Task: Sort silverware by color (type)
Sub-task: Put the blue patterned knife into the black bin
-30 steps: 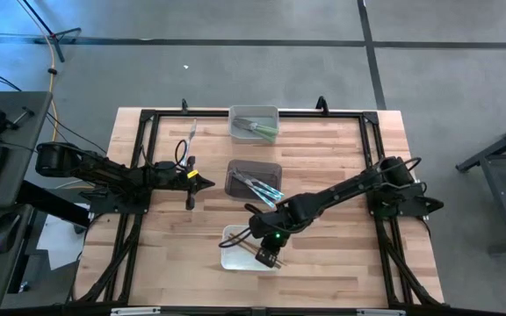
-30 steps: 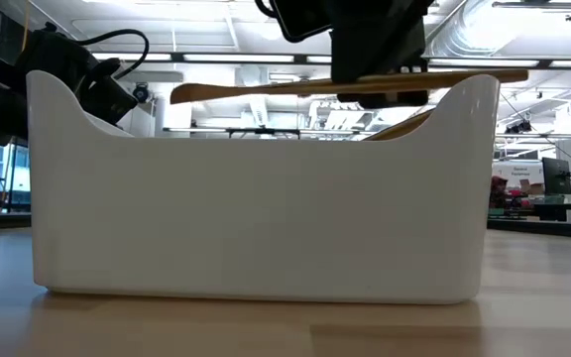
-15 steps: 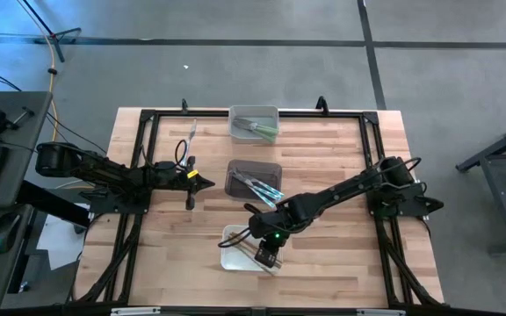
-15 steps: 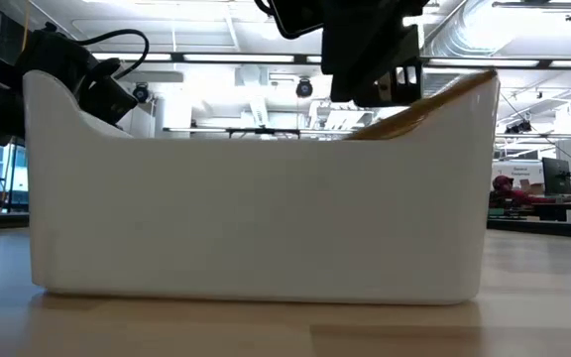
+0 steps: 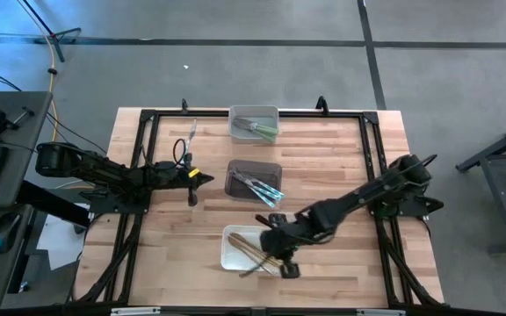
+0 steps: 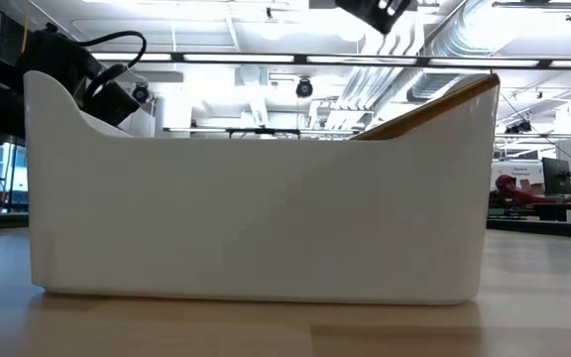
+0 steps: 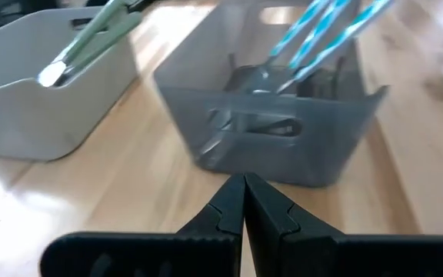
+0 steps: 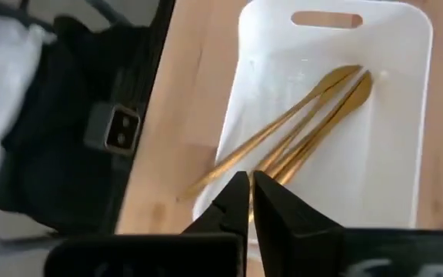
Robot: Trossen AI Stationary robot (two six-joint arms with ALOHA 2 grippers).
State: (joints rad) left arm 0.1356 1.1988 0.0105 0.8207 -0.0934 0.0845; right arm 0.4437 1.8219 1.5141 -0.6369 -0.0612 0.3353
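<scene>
Three tan wooden utensils (image 8: 306, 115) lie slanted in the white bin (image 8: 418, 123). Their heads rest on its floor and their handles lean on its rim; one handle (image 6: 434, 102) sticks up over the rim in the low view. Pale blue utensils (image 7: 321, 38) stand in the dark bin (image 5: 255, 168), and olive green ones (image 5: 260, 129) lie in the light grey bin (image 5: 255, 114). My right gripper (image 8: 250, 192) hovers shut above the white bin's near right corner (image 5: 271, 263). My left gripper (image 7: 244, 196) waits shut, left of the dark bin.
The three bins stand in a row down the table's middle, the white one (image 5: 233, 235) nearest. Black frame rails (image 5: 148, 132) run along the table's sides. Bare wood lies to the right of the bins and between them.
My right gripper held a tan utensil level over the white bin and let it go. The utensil dropped in and now leans on the rim. The gripper then rose out of the low view.
</scene>
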